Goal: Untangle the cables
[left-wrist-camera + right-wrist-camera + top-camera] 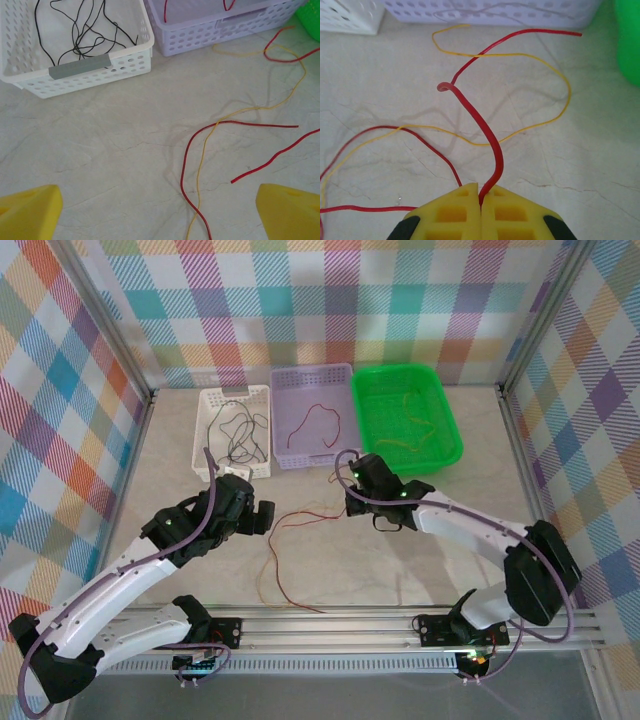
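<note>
Loose cables lie tangled on the pale table: a red cable (290, 517) (186, 155) crosses a thin yellow cable (202, 160) (540, 60). My right gripper (481, 197) (350, 505) is shut on a red cable (485, 130), which rises from between its yellow fingertips and arches away over the yellow one. A second red strand (420, 137) runs off to the left under it. My left gripper (160, 220) (262, 517) hovers open above the table left of the tangle. Its yellow fingers (30, 212) stand far apart with nothing between them.
Three baskets line the back. A white basket (205, 440) (125, 65) holds black cables (237, 430) (80, 30). A purple basket (285, 455) (210, 30) holds a red cable (315, 415). A green basket (450, 435) holds yellow cable (415, 425). Checked walls enclose the table.
</note>
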